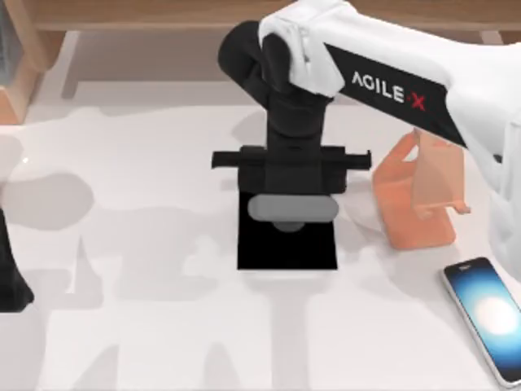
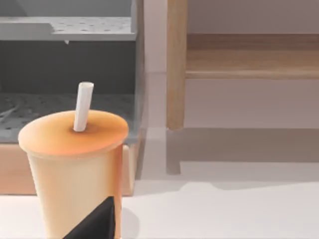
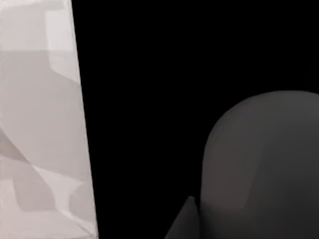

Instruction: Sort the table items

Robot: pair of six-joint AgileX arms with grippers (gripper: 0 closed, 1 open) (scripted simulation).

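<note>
My right arm reaches in from the top view's right, its right hand (image 1: pixel 291 213) low over the black mat (image 1: pixel 286 252) near the middle of the worktop (image 1: pixel 163 326). The mouse (image 1: pixel 292 209) sits at the mat's far edge, directly under the hand, mostly covered by the wrist block. In the right wrist view the mouse (image 3: pixel 264 164) looms close as a dark grey dome on the mat (image 3: pixel 149 99), with a fingertip (image 3: pixel 182 221) poking in just beside it. I cannot tell whether that hand is apart, together or clamped on the mouse.

The phone (image 1: pixel 487 314) lies flat, screen up and glowing, at the worktop's right edge, well apart from the mat. An orange phone stand (image 1: pixel 419 199) sits between mat and phone, nearer the back.

My left arm is parked at the left edge. Its wrist view looks at an orange cup (image 2: pixel 75 169) with a white straw (image 2: pixel 82 107), and a grey perforated rack (image 2: pixel 70 74) behind it. Left hand state: cannot tell.
</note>
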